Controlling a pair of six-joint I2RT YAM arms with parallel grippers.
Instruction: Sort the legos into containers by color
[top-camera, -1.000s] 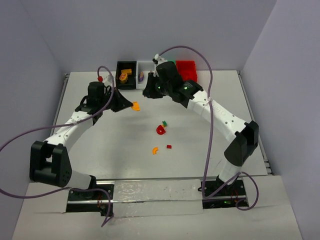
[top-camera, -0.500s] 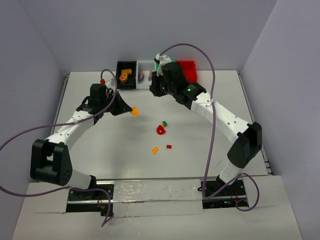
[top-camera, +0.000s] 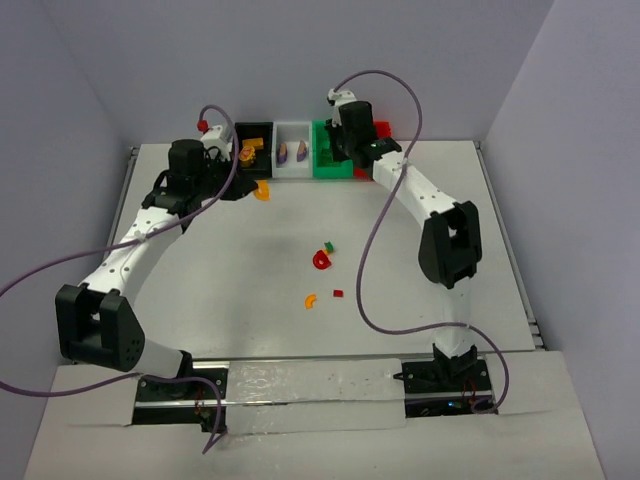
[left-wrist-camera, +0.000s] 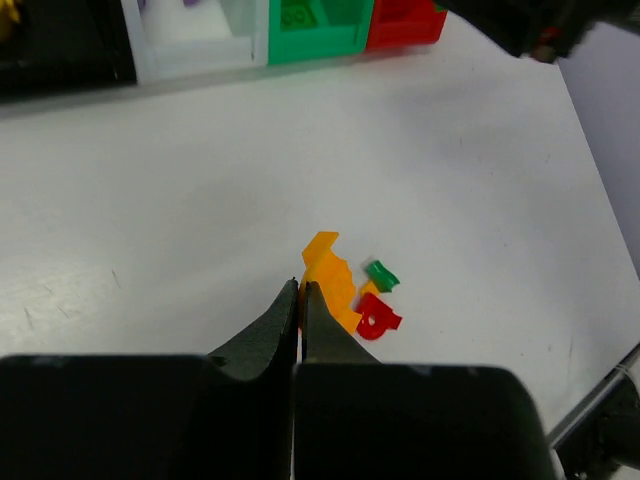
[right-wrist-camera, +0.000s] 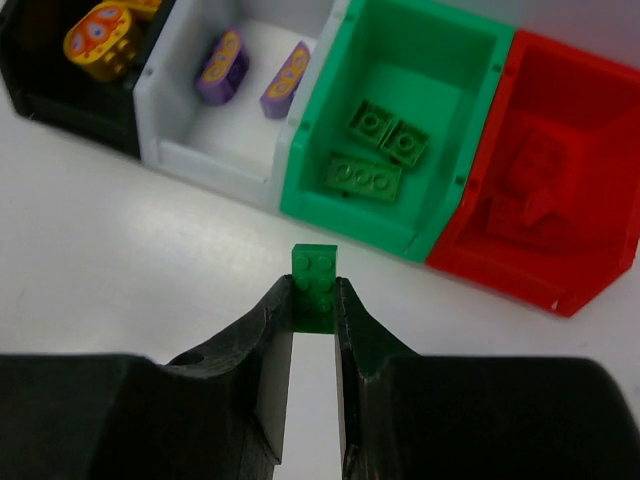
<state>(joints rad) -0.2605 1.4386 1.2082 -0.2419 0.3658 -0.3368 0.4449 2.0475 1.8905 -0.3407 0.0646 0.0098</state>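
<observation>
**Q:** What carries the scene?
**A:** A white bench (top-camera: 220, 300); the left arm (top-camera: 125, 255) and the right arm (top-camera: 415, 190) both reach to its far edge.

**Q:** And the containers?
**A:** Four stand in a touching row at the far edge; from left to right they are the black bin (right-wrist-camera: 60, 115), white bin (right-wrist-camera: 205, 162), green bin (right-wrist-camera: 345, 222) and red bin (right-wrist-camera: 500, 285).

**Q:** How do the jaws stand?
**A:** The right jaws pinch a green brick (right-wrist-camera: 315, 285) held upright; from the wrist it sits just before the green bin's near wall. The left jaws are pressed together on an orange curved piece (top-camera: 263, 192), just near of the black bin.

**Q:** Where are the remaining legos?
**A:** Some are binned: orange-yellow pieces (right-wrist-camera: 100, 40) in the black bin; two purple pieces (right-wrist-camera: 222, 68) in the white bin; three green bricks (right-wrist-camera: 365, 178) in the green bin; red pieces (right-wrist-camera: 535, 175) in the red bin. Others lie loose at mid-bench: a red curved piece (top-camera: 320, 261) with a small green piece (top-camera: 329, 245) just beside it; nearer, a second orange curve (top-camera: 310, 300) and a small red brick (top-camera: 338, 293), close together.
</observation>
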